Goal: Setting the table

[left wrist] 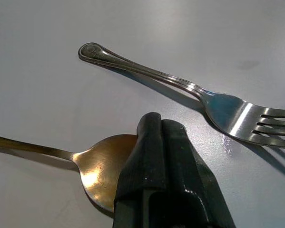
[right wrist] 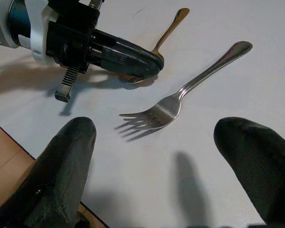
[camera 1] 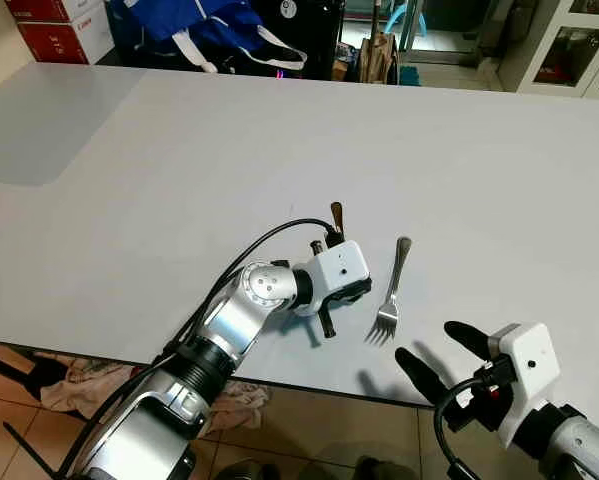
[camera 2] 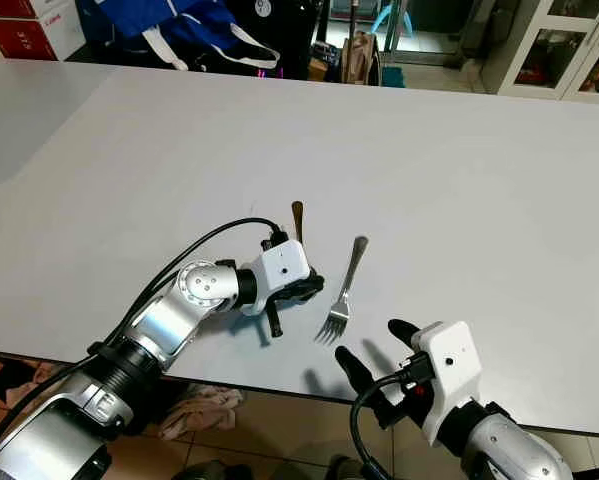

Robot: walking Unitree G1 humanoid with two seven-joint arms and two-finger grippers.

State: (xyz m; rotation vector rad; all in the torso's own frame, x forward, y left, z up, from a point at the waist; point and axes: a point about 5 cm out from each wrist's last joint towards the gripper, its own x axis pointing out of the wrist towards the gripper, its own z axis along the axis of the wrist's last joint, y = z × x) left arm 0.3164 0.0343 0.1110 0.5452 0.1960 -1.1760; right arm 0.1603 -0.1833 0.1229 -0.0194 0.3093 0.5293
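A gold spoon (left wrist: pixel 102 166) and a silver fork (camera 1: pixel 392 290) lie side by side on the white table (camera 1: pixel 279 130), near its front edge, handles pointing away from me. My left gripper (camera 1: pixel 357 291) is shut, its joined fingertips (left wrist: pixel 154 130) lying over the edge of the spoon's bowl, nothing seen between them. I cannot tell whether they press on the bowl. My right gripper (camera 1: pixel 441 350) hovers open at the table's front edge, just right of and nearer than the fork's tines (right wrist: pixel 132 121), holding nothing.
Most of the tabletop is bare. A rag (camera 1: pixel 79 385) lies on the floor below the front edge. Beyond the far edge are red boxes (camera 1: pixel 59 30), a blue garment (camera 1: pixel 209 25) and a glass cabinet (camera 1: pixel 579 50).
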